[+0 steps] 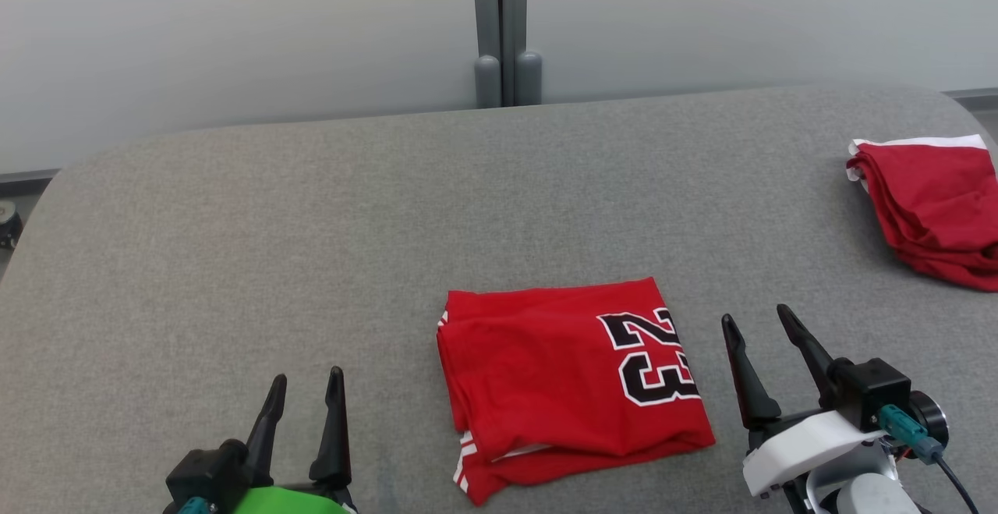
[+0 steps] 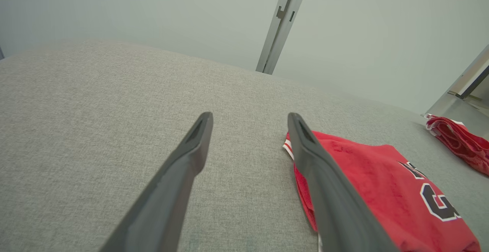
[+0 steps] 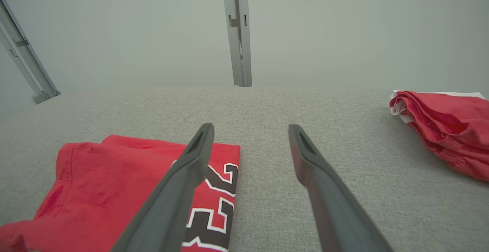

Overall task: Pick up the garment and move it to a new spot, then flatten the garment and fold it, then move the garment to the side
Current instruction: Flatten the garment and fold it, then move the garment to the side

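At the bottom of the head view, the left gripper (image 1: 308, 377) sits in the lower left with its 2 dark fingers spread wide, holding nothing. The right gripper (image 1: 755, 315), in the lower right, is spread wide too and is empty. Between them, low in the middle, the folded red garment (image 1: 561, 373) lies on the gray table (image 1: 312, 225). The head view shows its whole black 23. The left wrist view shows just part of that number. The right wrist view shows a slanted metal bar (image 3: 23, 60) at its upper left. Left fingers point straight up the frame. Right fingers lean toward the upper left.
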`<state>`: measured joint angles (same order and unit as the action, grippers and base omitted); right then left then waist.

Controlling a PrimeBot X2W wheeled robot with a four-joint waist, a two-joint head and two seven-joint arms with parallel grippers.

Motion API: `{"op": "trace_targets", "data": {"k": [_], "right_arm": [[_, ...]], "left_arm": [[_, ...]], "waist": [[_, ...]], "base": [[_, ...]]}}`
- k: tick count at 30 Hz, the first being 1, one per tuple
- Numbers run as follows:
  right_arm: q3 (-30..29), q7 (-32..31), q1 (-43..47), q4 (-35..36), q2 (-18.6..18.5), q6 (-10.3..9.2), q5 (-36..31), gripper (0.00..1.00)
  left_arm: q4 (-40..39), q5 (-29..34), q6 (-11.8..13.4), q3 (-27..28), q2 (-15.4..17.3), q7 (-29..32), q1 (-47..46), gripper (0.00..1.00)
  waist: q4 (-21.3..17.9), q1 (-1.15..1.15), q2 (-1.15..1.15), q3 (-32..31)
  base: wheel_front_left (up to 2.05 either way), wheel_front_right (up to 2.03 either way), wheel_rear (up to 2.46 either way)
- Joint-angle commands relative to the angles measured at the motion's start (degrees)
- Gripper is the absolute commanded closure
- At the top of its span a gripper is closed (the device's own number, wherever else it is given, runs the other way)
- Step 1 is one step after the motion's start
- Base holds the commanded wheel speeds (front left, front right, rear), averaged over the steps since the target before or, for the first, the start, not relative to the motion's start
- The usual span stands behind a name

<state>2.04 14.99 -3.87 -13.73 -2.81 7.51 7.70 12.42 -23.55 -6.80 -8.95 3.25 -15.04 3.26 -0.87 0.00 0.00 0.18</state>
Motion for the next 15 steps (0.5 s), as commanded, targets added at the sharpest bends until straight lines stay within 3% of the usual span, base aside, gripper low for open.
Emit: {"op": "trace_targets", "data": {"k": [1,15], "right_arm": [[-0.37,0.25,0.87,-0.01,-0.20,-0.06,0.21,0.00],[-0.65,0.27,-0.37,-0.51,-0.20,-0.06,1.23,0.00]], "left_arm": [[-0.20,0.92,-0.19,0.52,-0.02,-0.17,1.08,0.00],[-0.06,2.07,-0.51,1.51,-0.30,-0.17,0.72,0.00]], "waist": [[0.07,0.00,0.00,-0.07],[0.25,0.00,0.00,0.09]], "base": [[0.00,0.00,0.00],[0.00,0.00,0.00]]}}
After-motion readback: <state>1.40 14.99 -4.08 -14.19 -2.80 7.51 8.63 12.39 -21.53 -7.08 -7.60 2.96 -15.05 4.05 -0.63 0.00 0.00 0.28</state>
